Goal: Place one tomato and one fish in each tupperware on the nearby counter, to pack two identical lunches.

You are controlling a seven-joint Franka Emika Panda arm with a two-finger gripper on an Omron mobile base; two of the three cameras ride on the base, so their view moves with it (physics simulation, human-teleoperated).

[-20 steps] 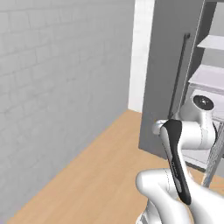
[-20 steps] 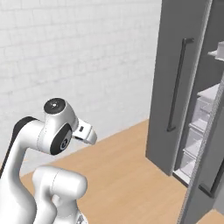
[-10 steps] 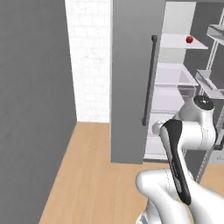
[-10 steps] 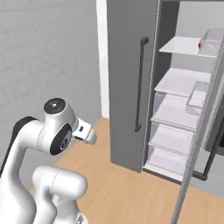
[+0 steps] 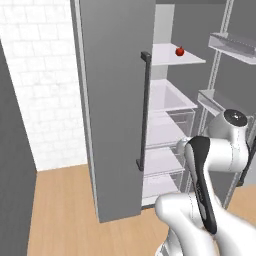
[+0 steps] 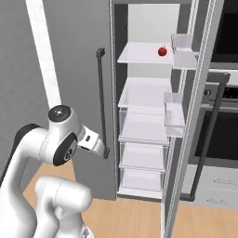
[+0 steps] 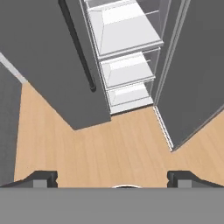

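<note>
One tall grey fridge (image 6: 79,93) with white glass shelves stands open, one dark door (image 5: 115,100) with a long black handle (image 5: 144,110) swung out over the pale wooden floor (image 7: 109,148). High on an upper white shelf (image 6: 144,53) sits a small glossy red tomato (image 6: 162,51), round with a tiny dark stem, well apart from the two small dark fingers (image 7: 111,178), which stand wide and empty, pointing down at the floor before the fridge.

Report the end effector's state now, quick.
End effector: open, fingertips spread wide apart, holding nothing, aimed down at the wooden floor before the open fridge.
</note>
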